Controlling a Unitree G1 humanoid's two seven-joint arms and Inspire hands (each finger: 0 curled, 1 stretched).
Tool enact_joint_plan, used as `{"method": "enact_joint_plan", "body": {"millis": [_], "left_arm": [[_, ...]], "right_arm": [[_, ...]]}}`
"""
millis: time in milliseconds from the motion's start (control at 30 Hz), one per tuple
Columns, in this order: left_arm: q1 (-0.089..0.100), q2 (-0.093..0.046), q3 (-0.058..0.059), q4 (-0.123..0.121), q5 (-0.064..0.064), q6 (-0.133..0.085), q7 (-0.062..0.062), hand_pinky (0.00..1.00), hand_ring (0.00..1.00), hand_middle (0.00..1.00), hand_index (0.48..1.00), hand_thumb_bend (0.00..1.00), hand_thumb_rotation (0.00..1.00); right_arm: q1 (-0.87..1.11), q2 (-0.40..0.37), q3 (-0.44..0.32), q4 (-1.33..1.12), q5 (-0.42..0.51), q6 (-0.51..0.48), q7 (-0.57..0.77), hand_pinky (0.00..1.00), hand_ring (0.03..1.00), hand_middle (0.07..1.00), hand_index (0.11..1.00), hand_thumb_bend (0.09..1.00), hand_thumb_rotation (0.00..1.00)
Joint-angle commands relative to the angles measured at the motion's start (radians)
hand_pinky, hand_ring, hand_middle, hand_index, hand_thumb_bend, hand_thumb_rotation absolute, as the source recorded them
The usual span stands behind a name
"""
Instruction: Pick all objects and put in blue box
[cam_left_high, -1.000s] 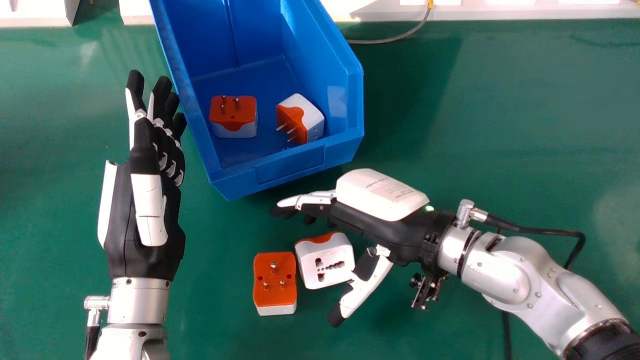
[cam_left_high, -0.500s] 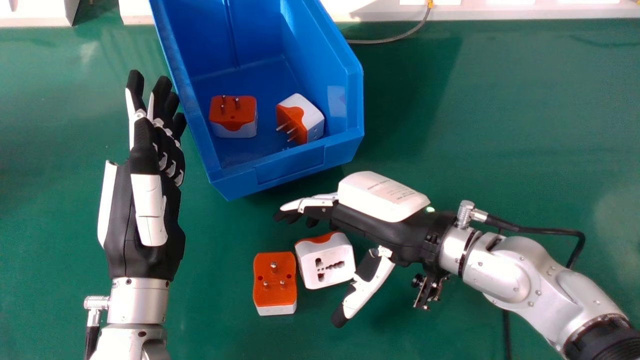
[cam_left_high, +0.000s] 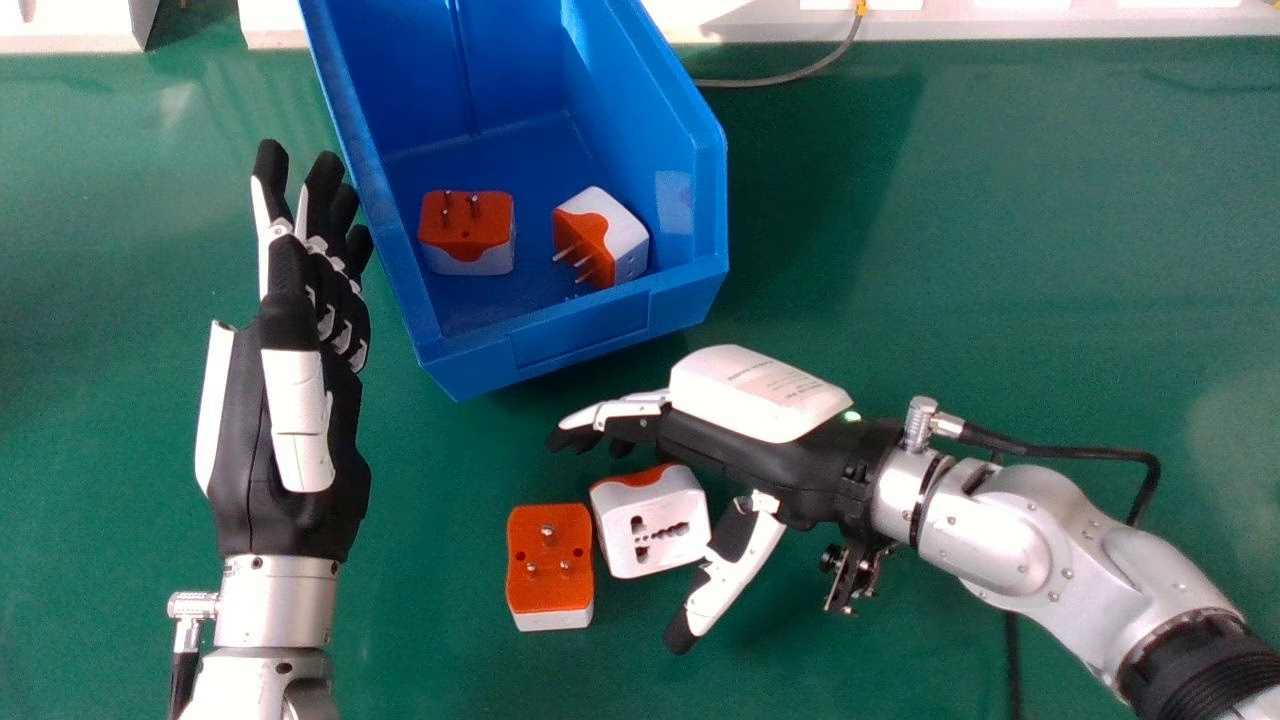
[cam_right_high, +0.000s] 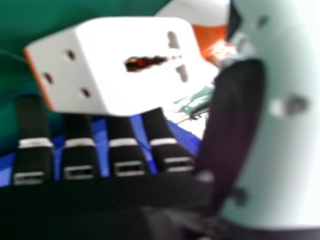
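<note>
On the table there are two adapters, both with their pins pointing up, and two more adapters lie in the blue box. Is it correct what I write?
Not quite: in the head view only one adapter on the table has its pins up. The adapter nearer the right robot hand shows its socket holes instead. The two adapters in the blue box are as you say.

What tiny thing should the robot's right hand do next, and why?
Probably curl its right hand gently round the white socket-faced plug: that plug sits between the open fingers and thumb, and the blue box holds only two of the four plugs.
</note>
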Motion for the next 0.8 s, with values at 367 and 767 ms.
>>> {"method": "enact_joint_plan", "body": {"millis": [367,767], "left_arm": [[0.0,0.003,-0.007,-0.031,0.008,-0.016,-0.006,1.0,1.0,1.0,1.0,0.88,1.0],[-0.005,-0.004,-0.006,-0.024,0.008,-0.024,-0.003,1.0,1.0,1.0,1.0,0.88,1.0]], "right_arm": [[-0.091,0.035,0.022,0.115,-0.011,-0.008,-0.037,0.63,0.743,0.806,0.826,1.0,0.24],[-0.134,0.056,0.039,0.197,-0.006,-0.018,-0.054,0.63,0.742,0.815,0.828,1.0,0.24]]}}
